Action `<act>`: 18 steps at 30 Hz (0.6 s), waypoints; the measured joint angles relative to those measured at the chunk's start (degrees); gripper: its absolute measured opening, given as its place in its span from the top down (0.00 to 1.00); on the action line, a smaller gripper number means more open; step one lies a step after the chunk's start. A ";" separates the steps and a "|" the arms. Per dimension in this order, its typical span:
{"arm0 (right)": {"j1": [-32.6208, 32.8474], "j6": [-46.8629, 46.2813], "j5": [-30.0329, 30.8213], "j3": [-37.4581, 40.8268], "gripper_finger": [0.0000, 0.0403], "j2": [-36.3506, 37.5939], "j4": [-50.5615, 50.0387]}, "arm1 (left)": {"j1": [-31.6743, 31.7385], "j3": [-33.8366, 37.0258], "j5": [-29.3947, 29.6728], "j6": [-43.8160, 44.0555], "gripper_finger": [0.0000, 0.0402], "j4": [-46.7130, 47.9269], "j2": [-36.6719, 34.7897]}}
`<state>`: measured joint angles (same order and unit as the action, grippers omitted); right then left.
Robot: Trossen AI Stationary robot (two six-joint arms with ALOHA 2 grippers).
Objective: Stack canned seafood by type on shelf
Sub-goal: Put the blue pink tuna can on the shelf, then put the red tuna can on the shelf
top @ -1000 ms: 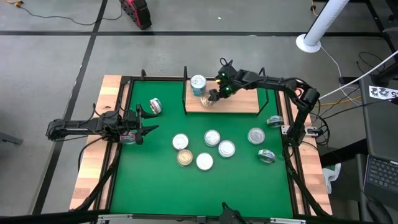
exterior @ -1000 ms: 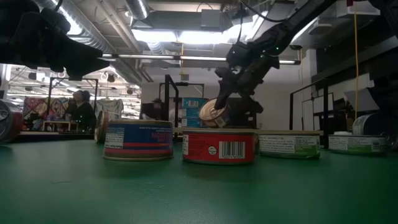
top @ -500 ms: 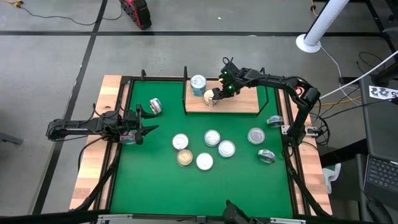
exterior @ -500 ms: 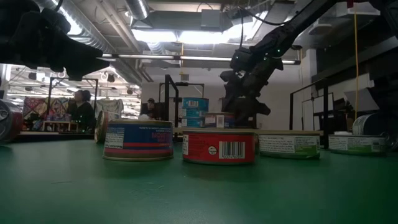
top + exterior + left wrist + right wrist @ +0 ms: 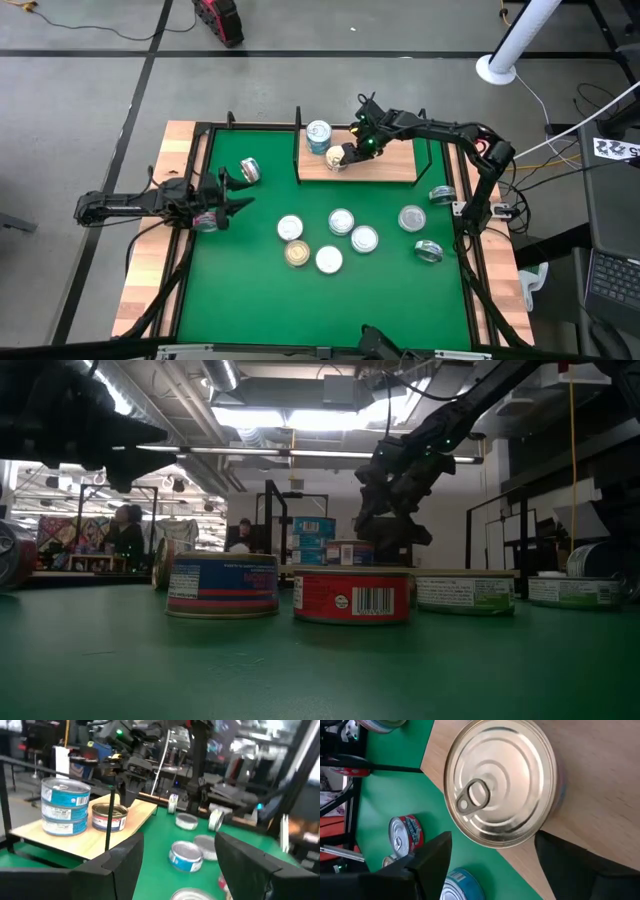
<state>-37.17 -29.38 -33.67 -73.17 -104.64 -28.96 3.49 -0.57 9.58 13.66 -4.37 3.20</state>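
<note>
The left gripper (image 5: 232,195) is held open and empty above the mat's left side. On the shelf (image 5: 390,170), the right gripper (image 5: 352,150) stands open around a set-down tin (image 5: 338,157); on withdrawal, the neighbouring teal stack (image 5: 319,136) could be clipped.

A green-matted table (image 5: 250,290) carries loose tins — a cluster of five (image 5: 328,240) at centre, three more (image 5: 422,225) toward the right rail, two tipped tins (image 5: 250,171) at left. On the wooden shelf (image 5: 390,168) sit a teal stack (image 5: 318,137) and a single tin (image 5: 338,157) just beside it.
</note>
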 joint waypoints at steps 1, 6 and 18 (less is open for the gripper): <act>0.00 0.22 0.02 0.00 0.30 0.00 0.01 | 0.00 -0.01 0.16 1.22 0.40 -0.06 0.00; 0.00 2.79 1.32 0.00 0.30 0.22 -0.14 | 0.00 -0.01 0.22 3.38 0.40 -0.25 0.00; 0.02 7.51 3.11 -0.04 0.30 1.79 -3.34 | -0.11 -5.65 -2.69 -4.62 0.40 3.21 0.57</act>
<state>-37.15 -21.87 -30.56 -73.21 -102.85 -32.30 3.38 -6.22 6.88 9.04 -1.15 3.77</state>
